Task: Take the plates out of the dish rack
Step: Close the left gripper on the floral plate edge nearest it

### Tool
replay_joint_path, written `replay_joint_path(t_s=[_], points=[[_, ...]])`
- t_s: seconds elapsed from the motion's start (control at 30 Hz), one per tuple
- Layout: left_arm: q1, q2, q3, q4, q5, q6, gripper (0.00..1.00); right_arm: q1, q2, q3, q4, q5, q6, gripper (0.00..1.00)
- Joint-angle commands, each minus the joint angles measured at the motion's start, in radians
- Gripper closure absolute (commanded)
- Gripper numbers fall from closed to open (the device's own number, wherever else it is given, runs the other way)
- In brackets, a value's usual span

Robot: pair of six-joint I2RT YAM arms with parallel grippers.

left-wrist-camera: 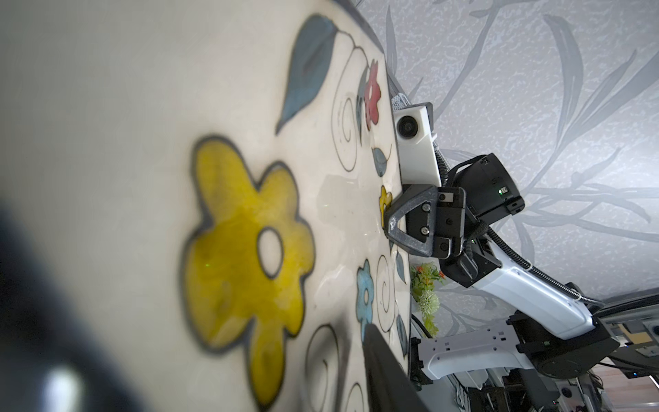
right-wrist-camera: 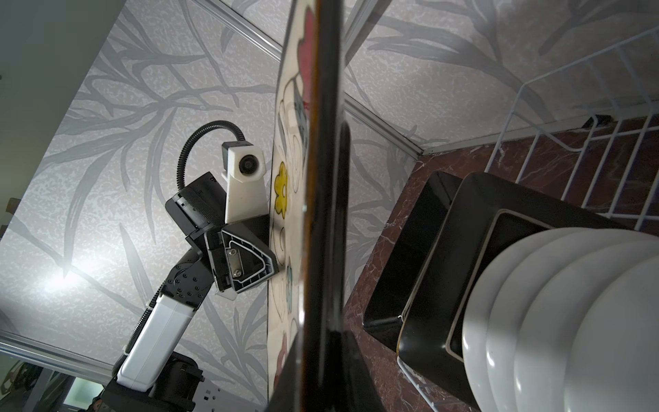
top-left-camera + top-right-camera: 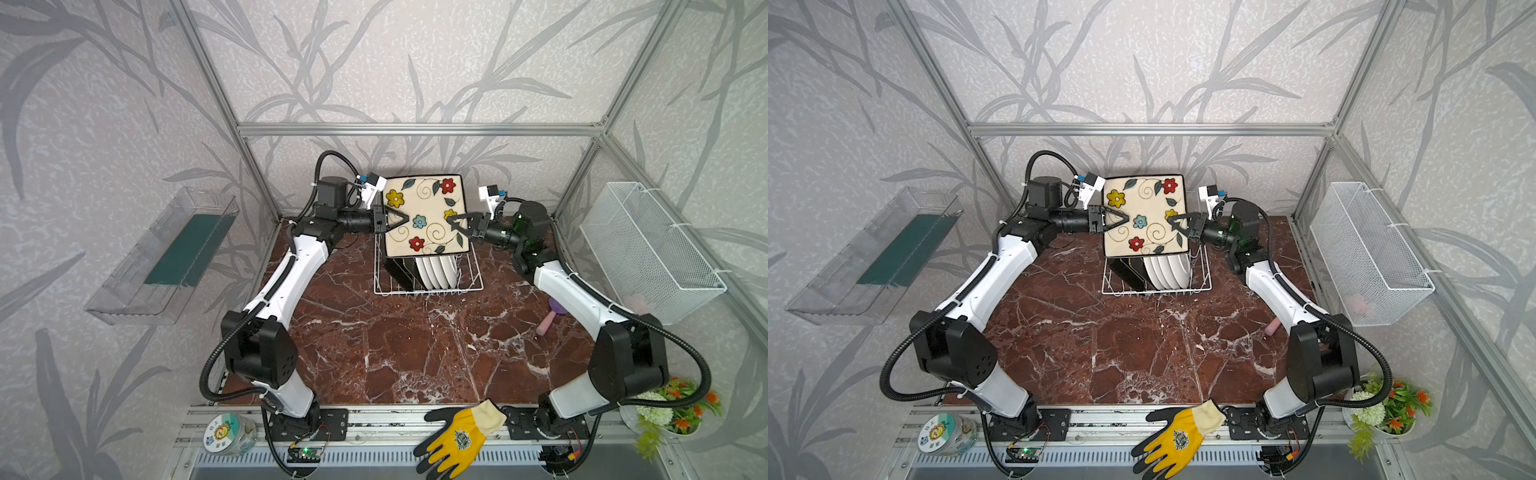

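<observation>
Cream flowered square plate, black-rimmed; right hand clamps it; left hand: cannot tell.

The square plate is glazed ceramic: its cream flowered face is glossy enough to carry highlights, and its back is shiny black. The round plates are smooth white glaze. The dish rack is white-coated wire. The tabletop looks like polished red-brown marble (white-veined). The glove is knit cloth with a matt yellow coating.
</observation>
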Motion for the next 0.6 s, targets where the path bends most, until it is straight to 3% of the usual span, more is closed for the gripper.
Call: replay_joint_path(t_s=[0.0, 0.2, 0.27, 0.4, 0.57], points=[[-0.003, 0.009, -0.002, 0.096, 0.071, -0.042, 0.72, 0.005, -0.014, 0.027, 0.188, -0.034, 0.008, 1.0], [-0.003, 0.012, 0.01, 0.054, 0.06, -0.008, 0.9, 0.005, 0.003, 0.023, 0.203, -0.038, 0.019, 1.0], [-0.003, 0.011, 0.016, 0.034, 0.055, 0.003, 1.0, 0.005, 0.008, 0.024, 0.204, -0.038, 0.019, 1.0], [-0.003, 0.009, 0.018, 0.02, 0.035, 0.003, 1.0, 0.005, 0.011, 0.023, 0.204, -0.035, 0.021, 0.99], [0.0, 0.001, 0.015, 0.013, -0.019, -0.014, 1.0, 0.004, 0.011, 0.02, 0.189, -0.028, 0.02, 0.92]])
